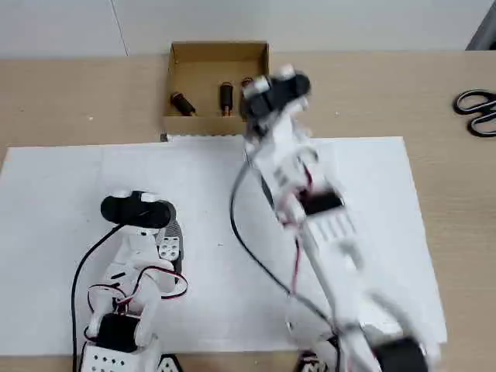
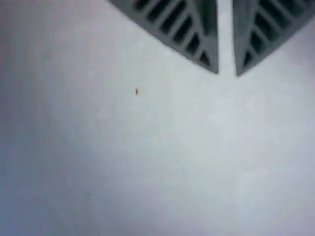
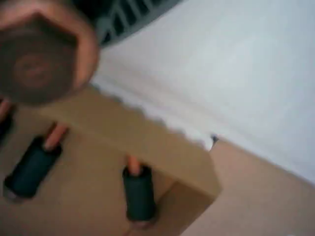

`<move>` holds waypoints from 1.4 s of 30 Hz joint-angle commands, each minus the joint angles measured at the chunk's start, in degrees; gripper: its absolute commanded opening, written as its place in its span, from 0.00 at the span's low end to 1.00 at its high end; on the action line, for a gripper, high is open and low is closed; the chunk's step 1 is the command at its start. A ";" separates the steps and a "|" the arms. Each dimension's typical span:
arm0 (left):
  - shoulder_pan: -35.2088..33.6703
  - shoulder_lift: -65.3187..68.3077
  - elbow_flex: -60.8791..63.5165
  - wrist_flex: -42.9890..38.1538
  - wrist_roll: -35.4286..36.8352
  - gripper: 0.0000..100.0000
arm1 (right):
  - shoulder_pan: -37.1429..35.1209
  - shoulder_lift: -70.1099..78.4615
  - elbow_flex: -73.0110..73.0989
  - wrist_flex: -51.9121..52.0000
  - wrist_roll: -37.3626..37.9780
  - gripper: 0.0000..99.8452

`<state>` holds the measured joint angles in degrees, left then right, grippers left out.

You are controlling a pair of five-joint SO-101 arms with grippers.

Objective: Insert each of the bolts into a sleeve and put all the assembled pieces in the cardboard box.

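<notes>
— Where is the right gripper (image 1: 256, 93)?

— Over the right-hand part of the cardboard box (image 1: 219, 48), which stands just beyond the far edge of the white paper (image 1: 70, 178); its arm stretches across the sheet from the near right corner.

— Clenched or released?

— Clenched, as far as the blur allows, on a bolt-and-sleeve piece (image 3: 37, 64); in the right wrist view its dark hexagonal head, ringed in copper colour, sits close to the camera beside a grey ribbed finger (image 3: 125, 17); it hangs above the box rather than lying in it.

— And inside the box?

— Three more lie on the floor, apart from each other; the left piece (image 1: 183, 103) is tilted; the middle piece (image 1: 226, 98) points straight along the box's depth; each is a dark sleeve with a copper-coloured end showing.

— The left gripper (image 2: 226, 71)?

— Low over the white paper at the near left, its arm folded back on itself; the fingertips are drawn almost together, a thin slit of paper showing between them; they hold nothing.

— Anything else about?

— Scissors (image 1: 477, 111) on the wooden table (image 1: 77, 93) at the far right, well apart from the box.
</notes>
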<state>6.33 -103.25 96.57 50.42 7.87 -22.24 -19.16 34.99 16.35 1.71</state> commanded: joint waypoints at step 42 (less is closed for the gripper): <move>-0.35 -0.18 -0.22 -1.23 0.09 0.01 | -1.89 73.45 -96.44 18.24 6.59 0.19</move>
<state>6.33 -103.25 96.57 50.42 7.87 -24.00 61.10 -58.37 33.05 7.60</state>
